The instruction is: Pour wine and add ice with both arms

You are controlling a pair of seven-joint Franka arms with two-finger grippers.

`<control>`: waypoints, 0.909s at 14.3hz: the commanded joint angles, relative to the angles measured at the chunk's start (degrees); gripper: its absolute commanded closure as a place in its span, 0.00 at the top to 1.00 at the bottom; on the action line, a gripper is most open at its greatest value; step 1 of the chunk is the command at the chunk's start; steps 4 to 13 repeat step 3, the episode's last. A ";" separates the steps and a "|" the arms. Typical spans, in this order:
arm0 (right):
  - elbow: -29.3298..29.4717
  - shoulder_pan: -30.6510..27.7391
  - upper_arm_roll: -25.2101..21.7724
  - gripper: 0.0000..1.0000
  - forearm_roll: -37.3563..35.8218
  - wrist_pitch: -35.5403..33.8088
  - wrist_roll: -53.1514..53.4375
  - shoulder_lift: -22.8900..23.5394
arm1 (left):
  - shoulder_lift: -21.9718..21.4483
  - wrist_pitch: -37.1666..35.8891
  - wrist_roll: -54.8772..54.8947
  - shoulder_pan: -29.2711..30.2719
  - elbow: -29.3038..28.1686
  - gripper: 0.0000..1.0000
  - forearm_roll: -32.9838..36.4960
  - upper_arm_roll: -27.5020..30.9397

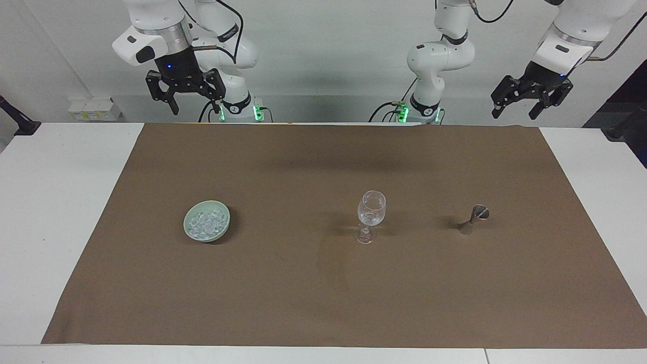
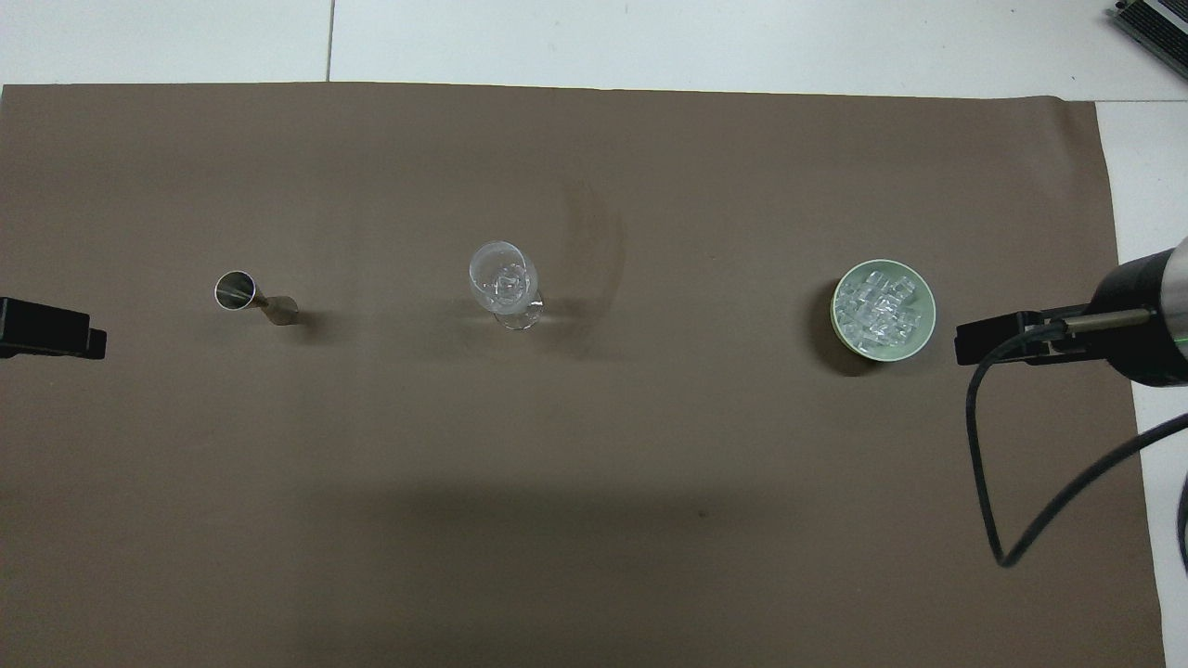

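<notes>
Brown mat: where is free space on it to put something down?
Free: between the green bowl of ice and the wine glass; also the wide strips of mat nearer to and farther from the robots. Tighter: between glass and metal measuring cup.

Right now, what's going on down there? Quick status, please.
Left gripper and right gripper open, raised, empty. Ice in green bowl; none in wine glass. Metal jigger upright. Nothing blocking.

A brown mat (image 2: 594, 520) fills the frame. Left of centre stands a metal measuring cup (image 2: 249, 297), a wine glass (image 2: 504, 278) mid-frame, a green bowl (image 2: 914, 329) of ice (image 2: 880, 308) at right. 2 black grippers poke in: left gripper (image 2: 56, 329), right gripper (image 2: 1007, 329).
</notes>
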 commanded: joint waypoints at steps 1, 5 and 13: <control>-0.92 -1.47 0.61 1.00 0.91 -0.05 -1.11 -0.72 | -0.78 -0.58 0.14 0.45 -0.25 1.00 -0.56 -0.07; -0.91 -1.55 0.61 1.00 1.08 -0.05 -1.11 -0.63 | -0.78 -0.67 0.14 0.45 -0.25 1.00 -0.65 -0.07; -0.91 -1.55 0.61 1.00 1.08 -0.05 -1.11 -0.63 | -0.78 -0.67 0.14 0.45 -0.25 1.00 -0.65 -0.07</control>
